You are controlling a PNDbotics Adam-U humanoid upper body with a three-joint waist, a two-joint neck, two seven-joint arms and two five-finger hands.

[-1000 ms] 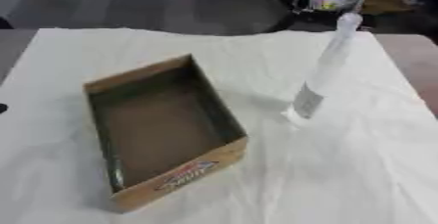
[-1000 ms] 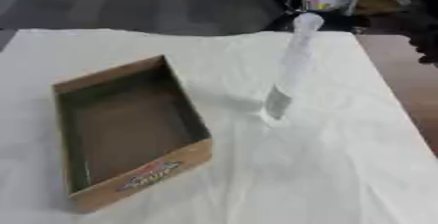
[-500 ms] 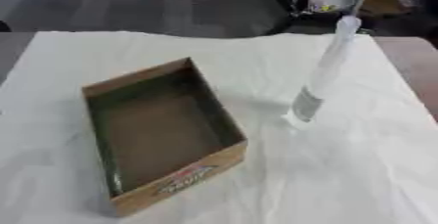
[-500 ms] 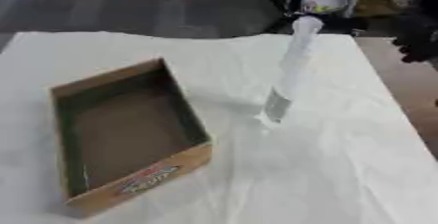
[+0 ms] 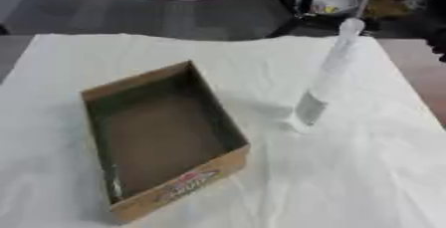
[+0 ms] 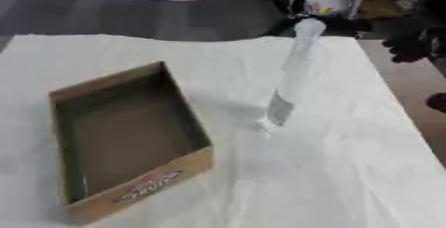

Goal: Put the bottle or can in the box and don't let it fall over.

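Right hand (image 6: 411, 43) now enters at the right edge; finger state unclear. Tall clear plastic bottle (image 5: 324, 80) stands upright, well left of it, untouched. Open brown cardboard box (image 5: 157, 132) left of the bottle is empty; reach just starting.

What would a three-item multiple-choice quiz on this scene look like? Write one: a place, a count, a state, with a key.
1. Where does the bottle stand relative to the cardboard box?
A. Inside it
B. On the white cloth to the box's right
C. On the floor behind the table

2. How many bottles are on the table?
A. One
B. Two
C. Three

3. What state is the box in?
A. Closed with a lid
B. Tipped on its side
C. Open-topped and empty

Key: 1 B, the bottle is upright on the cloth, apart from the box. 2 A, only one clear bottle shows. 3 C, its bare brown bottom is visible. The right hand shows dark at the right eye view's right edge, touching nothing.
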